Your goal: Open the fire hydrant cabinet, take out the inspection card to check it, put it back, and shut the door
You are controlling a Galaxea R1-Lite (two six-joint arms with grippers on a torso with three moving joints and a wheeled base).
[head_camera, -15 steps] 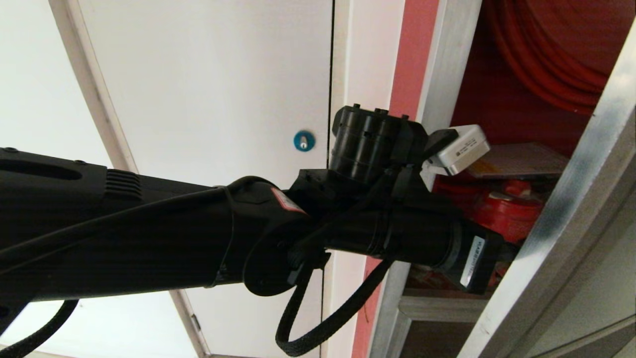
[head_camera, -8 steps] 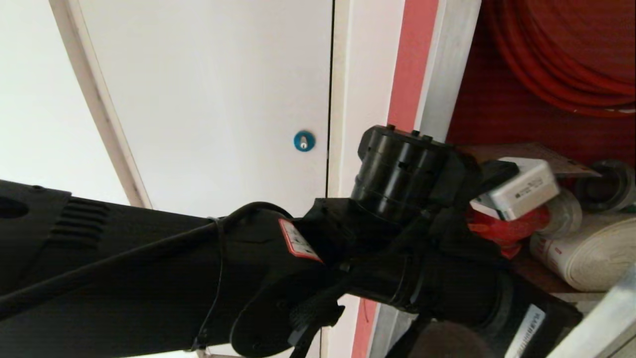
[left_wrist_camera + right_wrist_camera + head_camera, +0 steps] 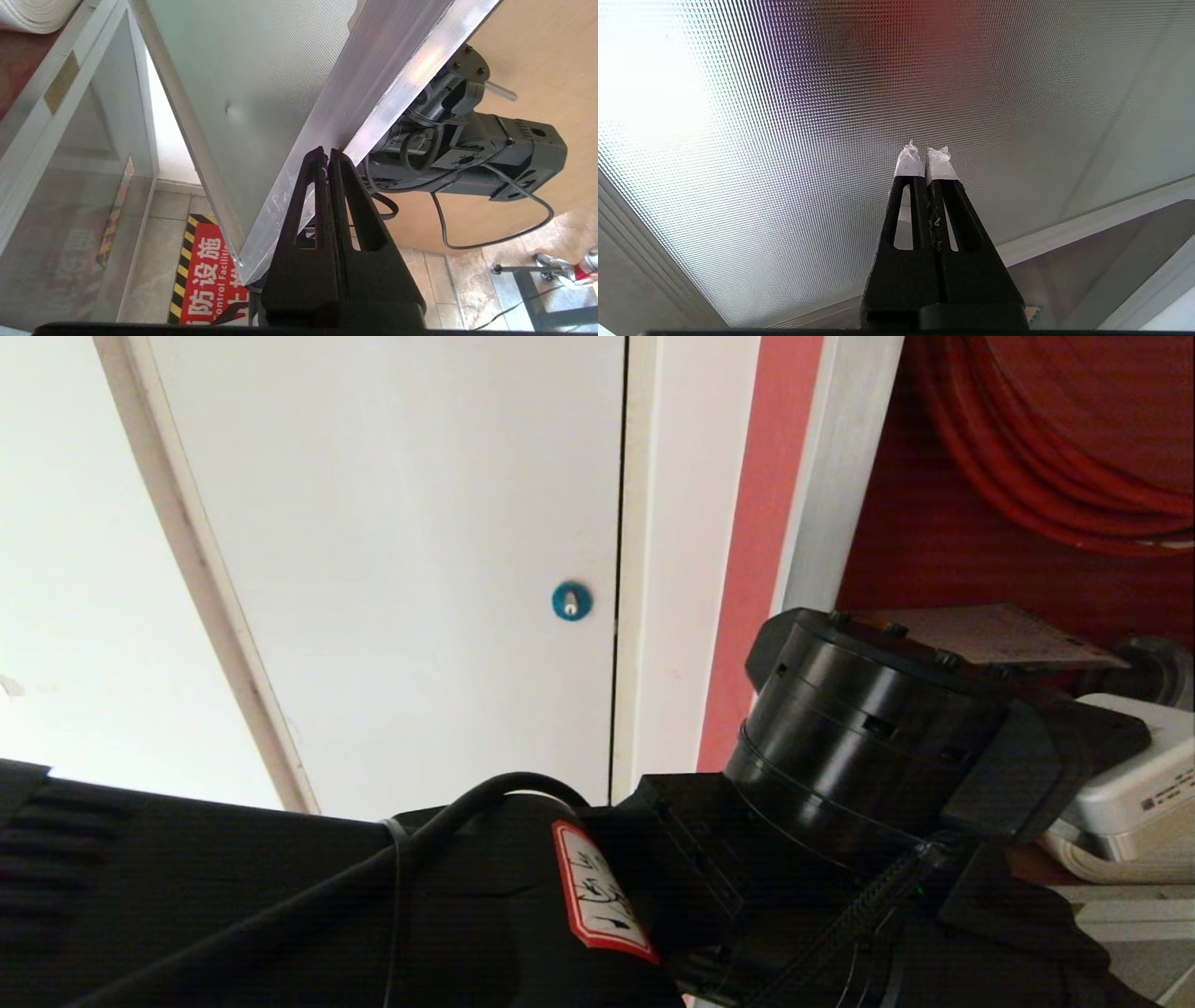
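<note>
— Nearest the robot?
— The left pincer (image 3: 328, 156), fingers pressed together and empty, tips at the silver frame edge of the door (image 3: 373, 79), which stands swung out, its long axis upright.
— Beyond?
— The right pincer (image 3: 924, 156), likewise closed, faces the glass. The fire hydrant cabinet (image 3: 934, 551) gapes open.

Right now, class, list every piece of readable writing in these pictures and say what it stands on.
"防设施" and "ontrol Facilit": red floor sign with yellow-black striped border, partly hidden.
Red-edged white sticker on the black left arm: handwritten marks, unreadable.
White wrist camera box: print too small.
</note>
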